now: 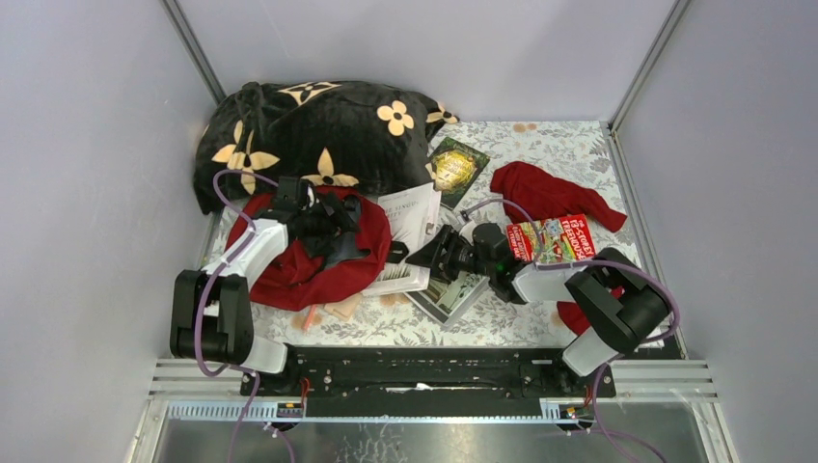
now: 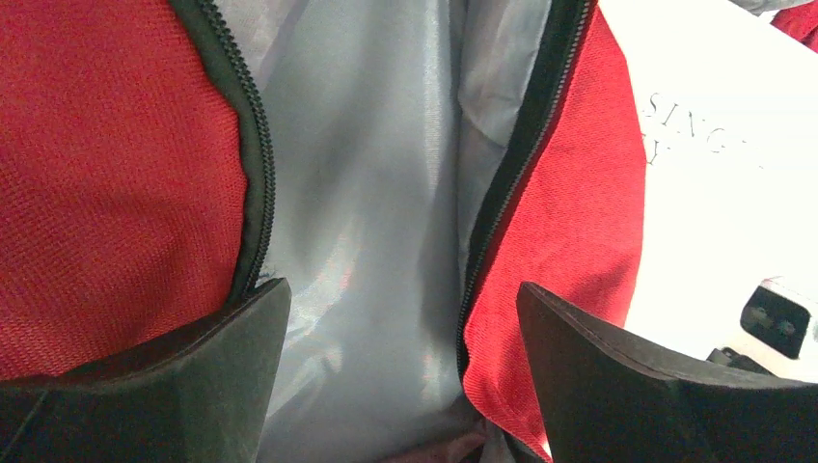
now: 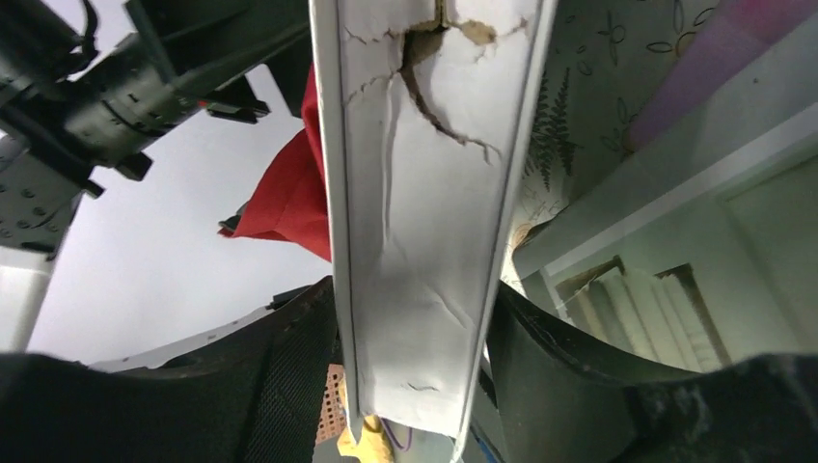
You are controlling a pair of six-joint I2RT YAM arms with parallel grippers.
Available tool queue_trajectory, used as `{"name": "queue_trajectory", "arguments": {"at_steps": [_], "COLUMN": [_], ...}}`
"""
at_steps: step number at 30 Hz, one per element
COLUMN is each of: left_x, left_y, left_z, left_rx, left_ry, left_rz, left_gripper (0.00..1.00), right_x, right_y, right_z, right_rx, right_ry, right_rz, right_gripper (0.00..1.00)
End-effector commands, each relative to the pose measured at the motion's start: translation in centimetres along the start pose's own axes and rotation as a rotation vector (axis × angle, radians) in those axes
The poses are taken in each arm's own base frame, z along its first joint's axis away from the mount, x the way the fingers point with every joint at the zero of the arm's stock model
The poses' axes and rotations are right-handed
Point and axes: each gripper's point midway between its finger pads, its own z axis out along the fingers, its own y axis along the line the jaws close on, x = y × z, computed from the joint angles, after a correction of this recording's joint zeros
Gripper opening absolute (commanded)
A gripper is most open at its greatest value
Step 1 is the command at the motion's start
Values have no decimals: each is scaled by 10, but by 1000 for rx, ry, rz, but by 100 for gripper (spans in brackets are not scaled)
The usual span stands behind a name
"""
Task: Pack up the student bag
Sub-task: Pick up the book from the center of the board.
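The dark-red student bag lies at the left middle of the table. Its zipper is open, and the left wrist view shows the grey lining between black zipper lines. My left gripper is open right over that opening, one finger on each side of it. My right gripper is part open around the cracked white spine of a book. This white book is on edge just right of the bag. The book's cover also shows in the left wrist view.
A black blanket with orange flowers lies behind the bag. A green book, a limp red garment and a red colourful book lie at the right. More books lie under my right gripper. Small orange pieces lie near the bag's front.
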Motion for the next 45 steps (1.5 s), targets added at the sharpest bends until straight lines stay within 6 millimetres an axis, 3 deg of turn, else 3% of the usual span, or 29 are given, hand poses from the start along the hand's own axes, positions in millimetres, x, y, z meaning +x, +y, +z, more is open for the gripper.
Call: {"name": "queue_trajectory", "arguments": {"at_steps": [1,3,8,15,20,23,25,29,32,36,41,45], "left_x": [-15,-15,-19,-46,-61,-74,-73,-38,-14,-1,17,31], "left_y": [-17,-17,-24,-32,-46,-70,-99,-162,-187,-201,-210,-216], "left_z": [-6,-6,-12,-34,-51,-68,-78,-88,-90,-100,-128,-142], "left_rx": [59,61,76,44,57,129,262,596,754,872,1058,1149], "left_ry": [-38,-39,-53,-168,-212,-295,-292,-117,51,151,214,272], "left_rz": [35,35,49,145,199,266,310,420,395,349,411,426], "left_gripper": [94,94,95,97,98,99,99,99,99,99,99,99], "right_x": [-9,-9,-15,-36,-54,-65,-71,-67,-59,-39,-20,-14], "right_y": [28,32,27,3,12,31,48,95,124,156,190,198], "right_z": [15,21,12,-50,-101,-129,-142,-154,-156,-159,-165,-166], "right_rx": [-88,-92,-35,129,251,291,288,155,20,-193,-433,-533], "right_ry": [17,40,18,-60,-115,-159,-169,-165,-132,-29,80,147], "right_rz": [-79,-82,-105,-126,-246,-343,-387,-488,-531,-566,-560,-528], "right_gripper": [66,64,30,18,11,5,2,2,3,3,7,10]}}
